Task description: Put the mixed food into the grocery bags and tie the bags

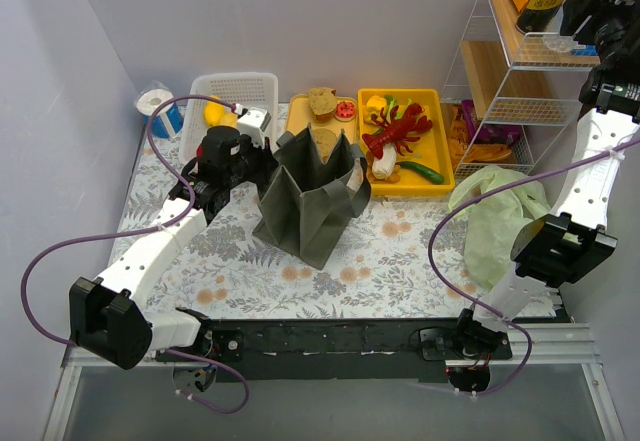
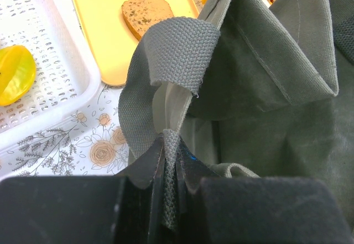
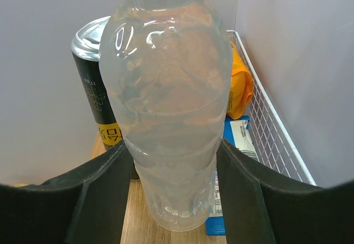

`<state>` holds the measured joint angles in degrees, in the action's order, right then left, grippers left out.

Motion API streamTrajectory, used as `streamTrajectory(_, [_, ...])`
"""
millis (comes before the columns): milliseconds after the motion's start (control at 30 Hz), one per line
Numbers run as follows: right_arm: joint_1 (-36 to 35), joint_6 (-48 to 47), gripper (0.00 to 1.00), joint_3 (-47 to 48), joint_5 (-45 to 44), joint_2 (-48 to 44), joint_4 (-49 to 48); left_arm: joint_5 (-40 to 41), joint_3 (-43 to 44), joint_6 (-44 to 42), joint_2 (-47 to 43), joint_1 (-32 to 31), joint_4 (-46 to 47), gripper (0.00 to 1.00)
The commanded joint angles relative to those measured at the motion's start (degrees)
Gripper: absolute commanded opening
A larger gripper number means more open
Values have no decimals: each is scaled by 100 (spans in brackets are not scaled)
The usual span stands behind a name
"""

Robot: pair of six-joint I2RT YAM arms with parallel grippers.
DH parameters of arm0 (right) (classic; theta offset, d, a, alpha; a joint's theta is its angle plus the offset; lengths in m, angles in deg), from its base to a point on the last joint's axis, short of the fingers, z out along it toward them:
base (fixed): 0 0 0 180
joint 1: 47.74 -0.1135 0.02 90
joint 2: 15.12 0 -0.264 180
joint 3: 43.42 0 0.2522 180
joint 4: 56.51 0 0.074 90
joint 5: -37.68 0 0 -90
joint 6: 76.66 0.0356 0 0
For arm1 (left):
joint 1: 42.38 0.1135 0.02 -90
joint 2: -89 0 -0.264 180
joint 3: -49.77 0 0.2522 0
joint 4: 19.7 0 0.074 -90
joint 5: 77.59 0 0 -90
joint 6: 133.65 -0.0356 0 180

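The left tool is pressed together on a strap of the grey tote. The tote stands open in the middle of the worktop, just in front of the tan tray holding the bread. The pale-green bag lies crumpled on the right. Up on the wire shelf, the right tool straddles a clear bottle, one finger at each side. It squeezes the bottle.
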<state>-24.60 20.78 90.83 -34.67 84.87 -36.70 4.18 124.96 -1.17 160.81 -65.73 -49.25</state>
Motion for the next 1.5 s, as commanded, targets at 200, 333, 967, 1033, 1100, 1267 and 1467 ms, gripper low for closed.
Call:
streamTrajectory(200, [24, 47, 22, 212, -227, -541, -798, -100, -122, 24, -9, 6, 41, 0])
streamTrajectory(333, [24, 56, 11, 431, -271, -524, -833, -118, -122, 15, -9, 6, 32, 0])
streamTrajectory(967, [24, 135, 1, 520, -324, -954, -1096, -161, -122, 24, 8, 6, 41, 0])
streamTrajectory(1033, [24, 135, 1, 362, -306, -1155, -1193, -170, -122, 32, 17, 6, 32, 0])
streamTrajectory(1100, [24, 143, 1, 134, -297, -1314, -1325, -179, -122, 32, 8, 6, 32, 0])
streamTrajectory(1267, [24, 126, 1, -86, -262, -1692, -1342, -197, -122, 41, 0, 6, 32, 0])
streamTrajectory(1467, [-2, 486, 1, -1184, 107, -2500, -1755, -214, -122, 50, -9, 6, 32, 0])
